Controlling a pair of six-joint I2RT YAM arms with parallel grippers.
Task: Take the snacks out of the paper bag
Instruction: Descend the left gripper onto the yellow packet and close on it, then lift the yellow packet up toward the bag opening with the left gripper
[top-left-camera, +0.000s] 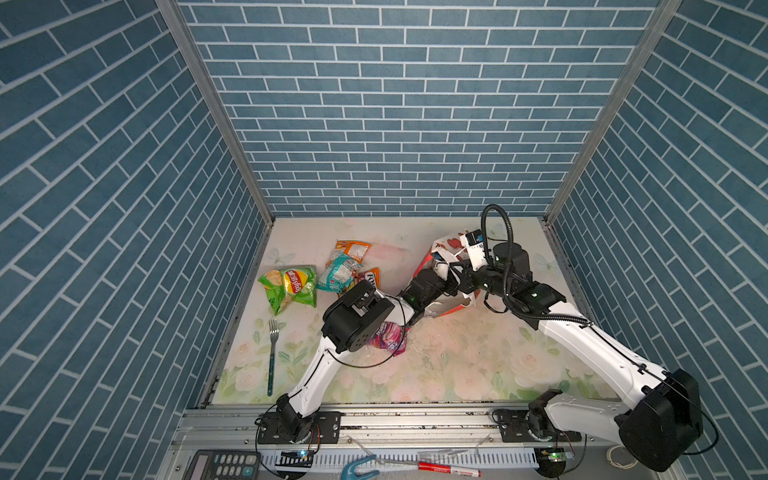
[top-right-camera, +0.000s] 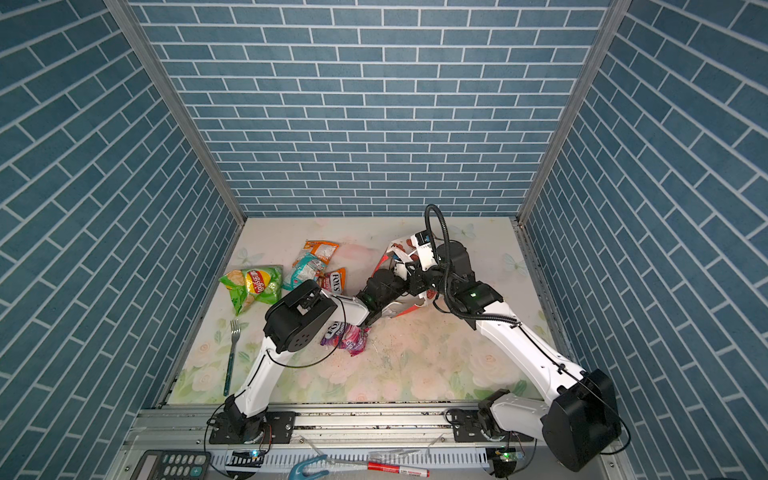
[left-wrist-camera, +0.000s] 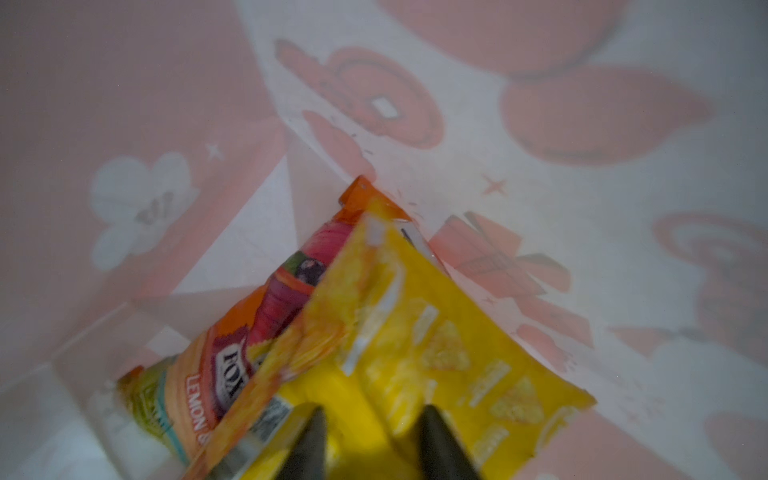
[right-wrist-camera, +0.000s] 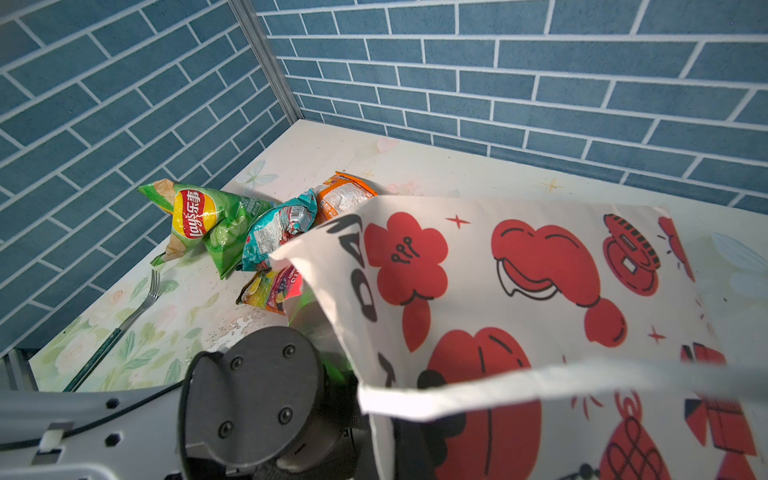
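1. Counting 5 snacks out: Lay's bag (top-left-camera: 291, 286), teal-white packet (top-left-camera: 338, 272), orange-white packet (top-left-camera: 353, 249), orange FOX'S bag (top-left-camera: 371, 277), purple FOX'S bag (top-left-camera: 388, 338).
2. 2 remain inside the paper bag (right-wrist-camera: 540, 266): the left gripper (left-wrist-camera: 372, 411) pinches the yellow packet (left-wrist-camera: 436, 332), overlapping a lemon FOX'S bag (left-wrist-camera: 232, 357) (only the left wrist view shows them).
3. Right gripper (top-left-camera: 451, 268), closed, holds the bag's rim.

Both top views: bright, even overhead light, sharp; brick walls (top-left-camera: 83, 166) bow toward edges; soft shadows on table (top-left-camera: 457, 365). Left wrist view: dim, pinkish inside paper bag (left-wrist-camera: 166, 104); yellow packet (left-wrist-camera: 436, 332) blurred. Right wrist view: bag rim at 5 o'clock out of focus.
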